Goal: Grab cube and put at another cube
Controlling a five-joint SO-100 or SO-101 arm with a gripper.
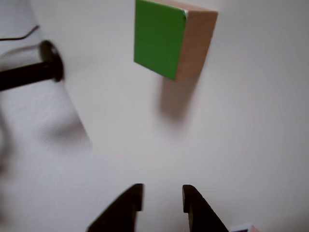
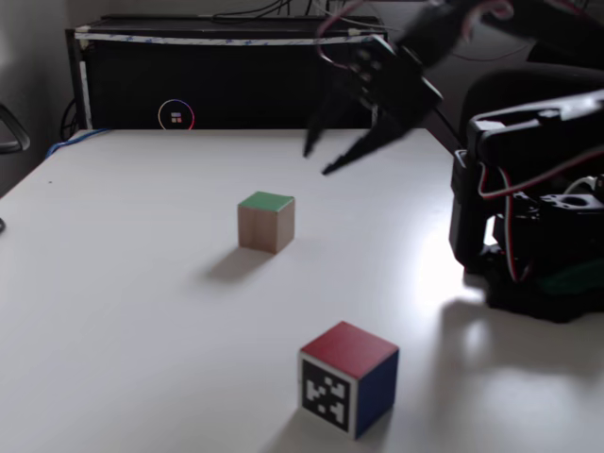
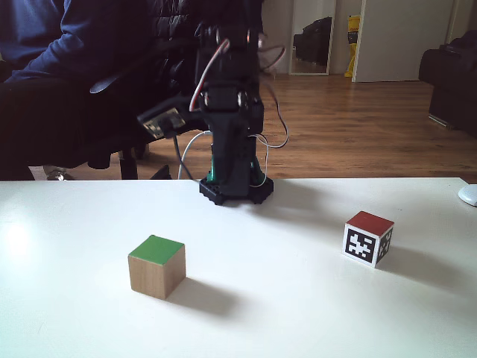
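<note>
While the two-finger black gripper hangs in the air above the white table, its fingers are seen spread apart with nothing between them. The wooden cube with one bright green painted face is found resting on the table, green face up, below and ahead of the gripper and well apart from it. The red-topped cube bearing a black-and-white square marker is set well apart from the wooden cube, nearer the camera in a fixed view.

A miss is judged likely if the descent is made off centre: in the other view the wooden cube is seen off to one side of the line between the fingertips, so one finger could strike the top or push the cube aside. A tilted grasp could also let it slip during carrying.

The wooden cube's upper edge is cut off in the other view, which is blurred. The marker cube's far faces are hidden. A seated person is only partly shown behind the arm's base.
</note>
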